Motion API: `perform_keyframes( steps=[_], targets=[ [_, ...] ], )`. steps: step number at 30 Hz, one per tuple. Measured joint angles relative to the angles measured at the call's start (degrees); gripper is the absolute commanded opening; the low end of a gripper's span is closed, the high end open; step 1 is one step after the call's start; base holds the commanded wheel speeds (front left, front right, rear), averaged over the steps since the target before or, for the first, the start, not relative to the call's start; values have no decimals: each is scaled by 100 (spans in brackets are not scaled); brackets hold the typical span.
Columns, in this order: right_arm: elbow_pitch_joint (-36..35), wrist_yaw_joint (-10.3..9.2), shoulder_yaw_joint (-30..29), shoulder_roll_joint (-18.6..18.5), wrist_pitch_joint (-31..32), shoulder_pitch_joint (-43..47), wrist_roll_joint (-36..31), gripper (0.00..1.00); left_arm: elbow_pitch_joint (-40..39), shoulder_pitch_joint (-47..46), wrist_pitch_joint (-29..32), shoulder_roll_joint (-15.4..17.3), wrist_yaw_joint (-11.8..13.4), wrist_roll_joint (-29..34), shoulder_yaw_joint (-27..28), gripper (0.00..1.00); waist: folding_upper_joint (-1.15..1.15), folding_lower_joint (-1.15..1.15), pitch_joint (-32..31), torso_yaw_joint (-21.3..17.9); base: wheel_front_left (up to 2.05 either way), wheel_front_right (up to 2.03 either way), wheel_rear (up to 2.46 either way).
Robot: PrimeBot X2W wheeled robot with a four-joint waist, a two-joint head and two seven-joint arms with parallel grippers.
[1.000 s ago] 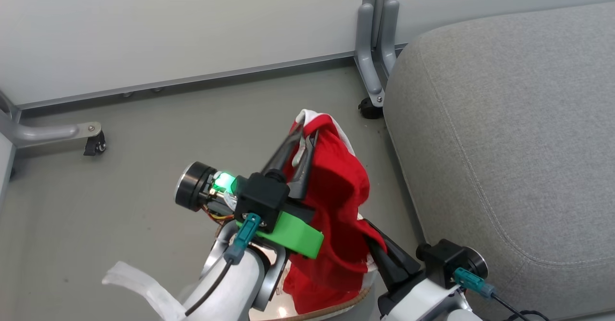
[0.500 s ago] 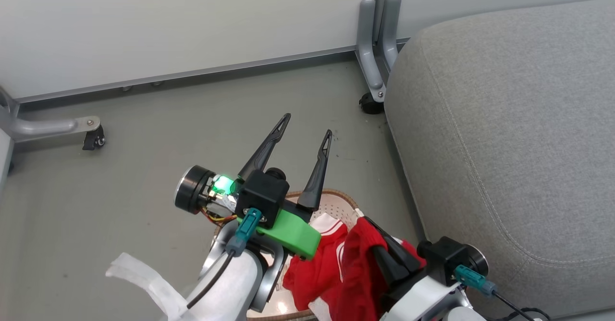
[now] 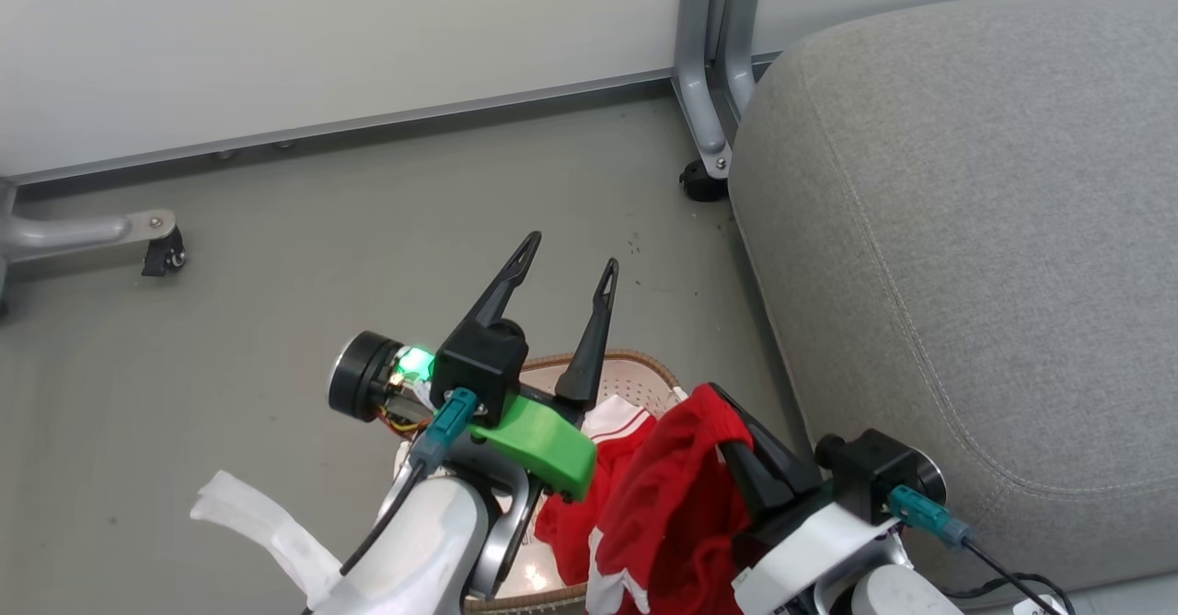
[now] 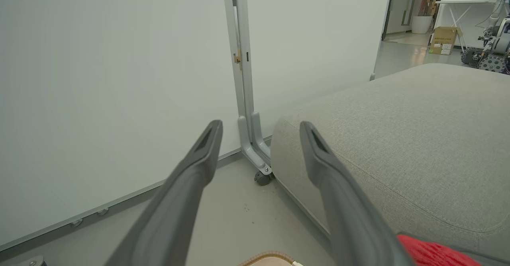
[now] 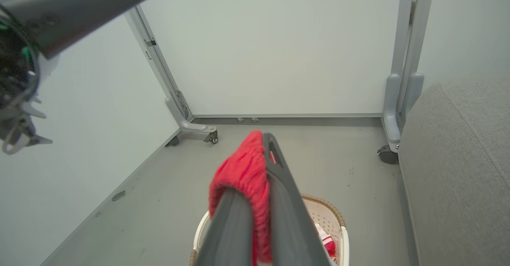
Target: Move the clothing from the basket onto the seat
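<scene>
Nearest me, low in the head view, my right gripper is clamped shut on the clothing. Red fabric drapes over its dark fingers and hangs into the basket beneath, where more red cloth with a white band lies just to the left. Farther out and to the left, my left gripper hovers above the basket's far rim, jaws spread wide, holding nothing. Along the right side, the grey seat stands just beside the basket.
</scene>
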Motion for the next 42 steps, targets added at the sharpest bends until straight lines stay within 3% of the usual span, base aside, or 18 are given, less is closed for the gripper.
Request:
perform_keyframes(
  steps=[6, 14, 22, 30, 39, 42],
  targets=[
    [-237, 0, -126, 36, 0, -74, 34, 0, 466, 46, -391, 60, -89, -186, 163, 100, 0, 0, 128, -107, 0, 0, 0],
    [-727, 0, -372, 82, 0, -223, 59, 0, 988, 43, -1059, 208, -441, -222, 221, 100, 0, 0, 421, -387, 0, 0, 0],
    [-1276, 0, -764, 193, 0, -283, 87, 0, 715, 165, -1141, 400, -591, 143, 391, 100, 0, 0, 809, -862, 0, 0, 0],
    [-1770, 0, -905, 268, 0, -259, 143, 0, 468, 516, -1148, 800, -751, 535, 547, 100, 0, 0, 1206, -1466, 0, 0, 0],
    [-2136, 0, -992, 328, 0, -507, 186, 0, 438, 155, -1148, 1059, -999, 742, 538, 100, 0, 0, 1833, -2079, 0, 0, 0],
    [-2361, 0, -1265, 341, 0, -853, 448, 0, 399, -30, -1098, 1111, -1066, 793, 488, 100, 0, 1, 2085, -2209, 0, 0, 0]
  ],
)
